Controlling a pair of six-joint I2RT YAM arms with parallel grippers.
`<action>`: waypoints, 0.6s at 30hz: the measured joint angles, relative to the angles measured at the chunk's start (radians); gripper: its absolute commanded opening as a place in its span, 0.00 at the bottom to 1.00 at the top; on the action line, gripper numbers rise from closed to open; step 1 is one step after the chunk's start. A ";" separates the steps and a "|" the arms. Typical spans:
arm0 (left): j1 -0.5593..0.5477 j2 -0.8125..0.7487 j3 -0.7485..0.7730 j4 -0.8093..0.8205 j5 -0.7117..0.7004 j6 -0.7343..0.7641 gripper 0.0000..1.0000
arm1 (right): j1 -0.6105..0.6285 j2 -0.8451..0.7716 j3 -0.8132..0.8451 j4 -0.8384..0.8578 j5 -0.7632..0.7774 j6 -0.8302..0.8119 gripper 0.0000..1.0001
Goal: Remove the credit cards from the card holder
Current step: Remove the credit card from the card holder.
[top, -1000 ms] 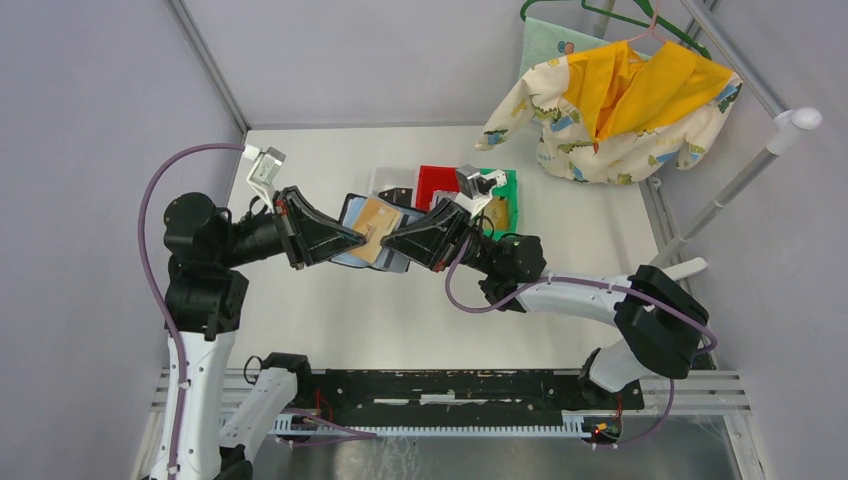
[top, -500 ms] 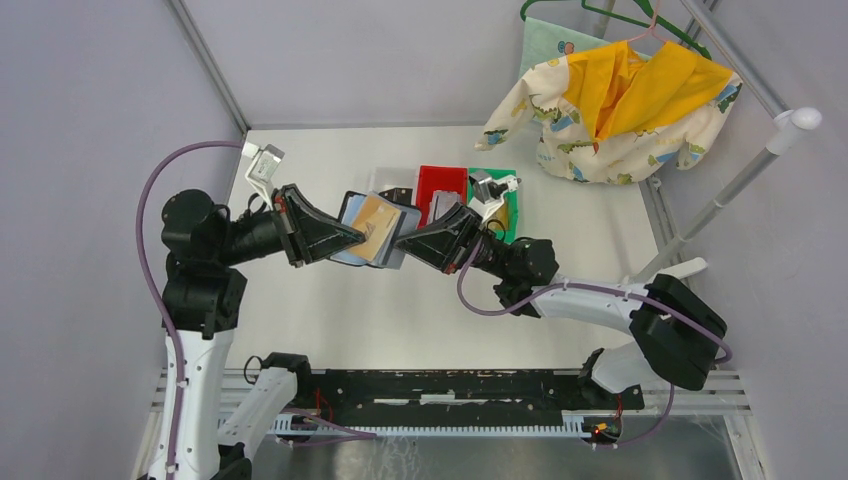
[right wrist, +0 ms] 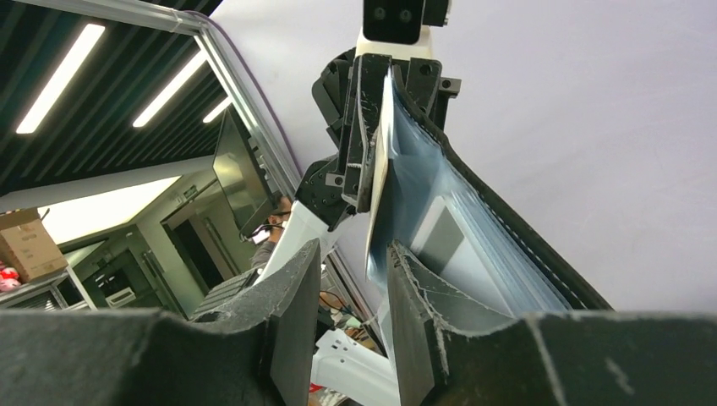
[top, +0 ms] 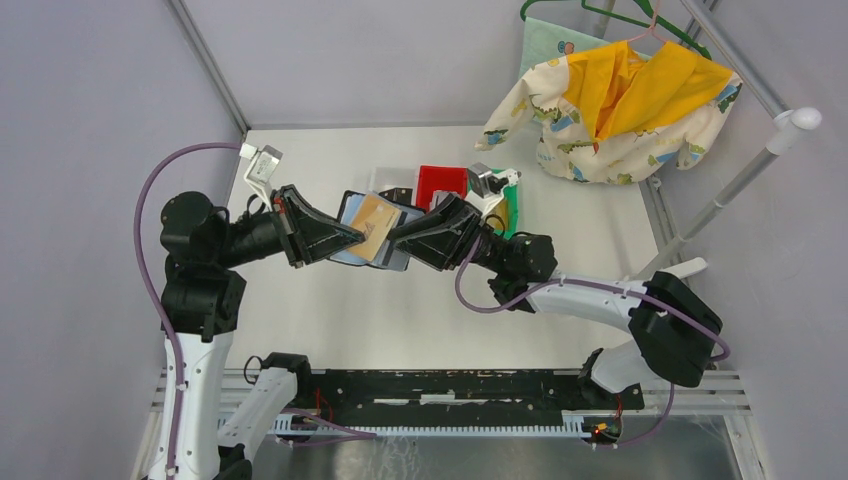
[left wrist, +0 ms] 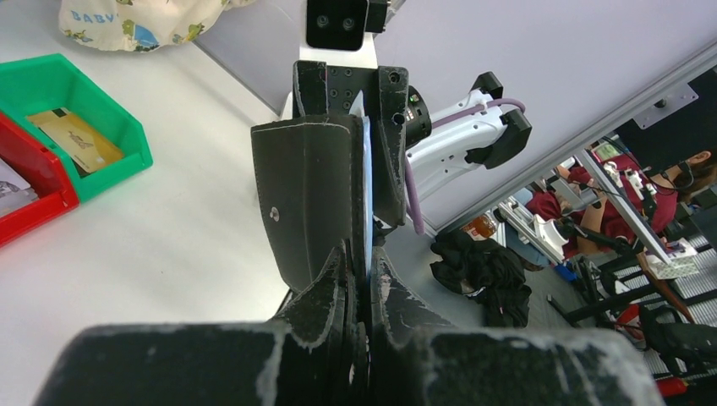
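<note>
While the left claw (top: 345, 238) is clenched on one edge of the card holder (top: 353, 207), the holder is held open in the air above the table (top: 330, 320), spanning the gap between the two claws. A tan-gold card (top: 376, 224) sticks out of it, just ahead of the right claw (top: 398, 238).

Left wrist view: the fingers of the left claw (left wrist: 359, 266) are pressed together on the holder (left wrist: 309, 194), with the black cover to one side and the pale blue lining to the other. Well off to this claw's left, on the table, are a green bin (left wrist: 114, 169) containing another tan card (left wrist: 72, 139) and a red bin (left wrist: 25, 216).

Right wrist view: the jaws of the right claw (right wrist: 355, 254) are parted. The near corner of the card (right wrist: 378, 169) reaches just between the fingertips – closer to the right-hand finger, with no contact visible. The blue-grey inside of the holder (right wrist: 457, 220) spreads off to the right, past the right-hand finger.
</note>
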 measured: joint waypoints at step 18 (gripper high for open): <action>0.000 0.000 0.000 -0.029 -0.019 0.018 0.08 | 0.034 0.083 0.106 -0.026 -0.009 0.005 0.12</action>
